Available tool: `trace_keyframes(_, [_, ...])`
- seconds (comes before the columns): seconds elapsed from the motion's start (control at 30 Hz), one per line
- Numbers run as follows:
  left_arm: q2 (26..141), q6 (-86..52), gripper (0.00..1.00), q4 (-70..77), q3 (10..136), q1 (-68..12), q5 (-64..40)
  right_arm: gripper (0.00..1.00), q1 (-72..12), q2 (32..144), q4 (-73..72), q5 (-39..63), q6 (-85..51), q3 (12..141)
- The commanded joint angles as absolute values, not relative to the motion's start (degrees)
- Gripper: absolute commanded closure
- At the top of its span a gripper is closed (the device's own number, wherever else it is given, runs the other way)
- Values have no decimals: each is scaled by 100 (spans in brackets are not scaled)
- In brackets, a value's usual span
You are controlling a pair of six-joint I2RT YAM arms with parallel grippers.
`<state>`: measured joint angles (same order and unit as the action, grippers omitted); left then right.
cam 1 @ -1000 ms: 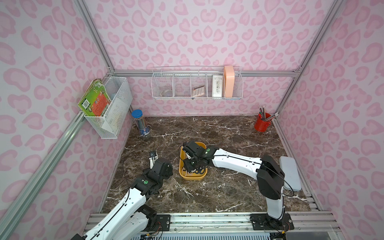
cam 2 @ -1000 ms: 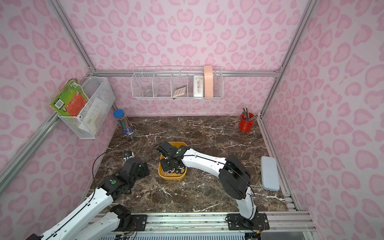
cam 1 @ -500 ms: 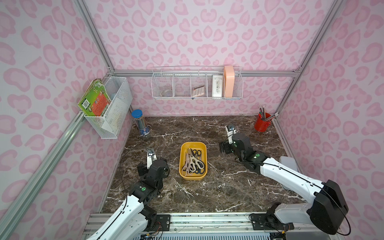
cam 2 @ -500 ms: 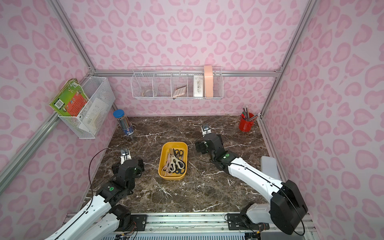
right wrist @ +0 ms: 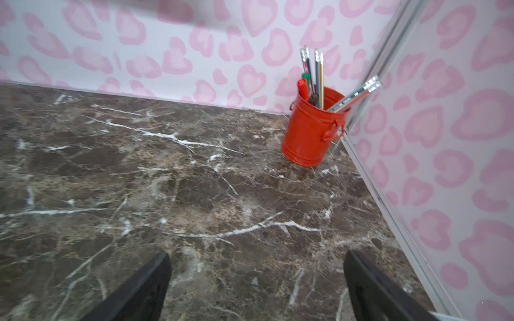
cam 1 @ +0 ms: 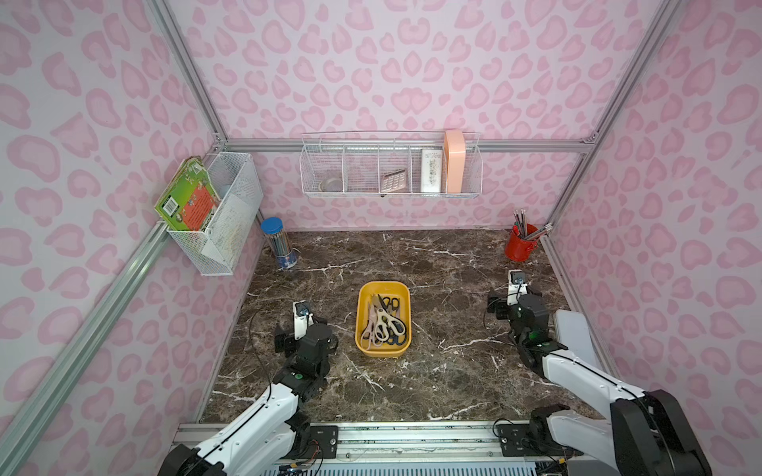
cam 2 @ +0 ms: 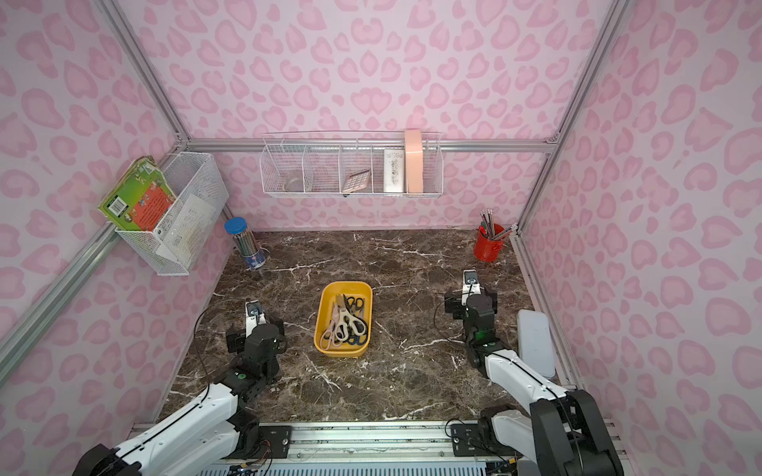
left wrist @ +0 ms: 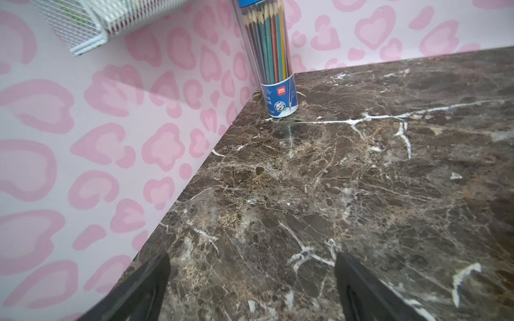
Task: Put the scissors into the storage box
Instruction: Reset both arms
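Left hand [left wrist: 251,257], right hand [right wrist: 257,255] empty, scissors [cam 1: 385,323] between

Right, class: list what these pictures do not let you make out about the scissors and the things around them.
- Scissors: overlapping in the storage box in both top views; their number cannot be counted.
- Pale case: in a top view, near end hidden behind the right arm.
- Round thing in the wire basket: top views, too small to name.
- Left gripper, right gripper: mostly cut off by their wrist views' edges.
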<state>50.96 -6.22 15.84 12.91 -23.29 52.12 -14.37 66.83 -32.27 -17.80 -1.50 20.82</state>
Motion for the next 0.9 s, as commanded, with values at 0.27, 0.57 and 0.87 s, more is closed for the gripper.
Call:
trace_keyframes(0.27, [6686, 297, 2, 5308, 838, -1661, 3449, 1, -955, 7713, -6370, -1496, 175, 1271])
trace_keyframes(0.57, [8570, 310, 1, 8092, 501, -1172, 2578, 1, -576, 8480, -8390, -845, 299, 564])
trace_keyframes(0.87, [8979, 712, 1, 7980, 828, -1102, 1879, 1, -547, 9194, -10213, -923, 251, 50])
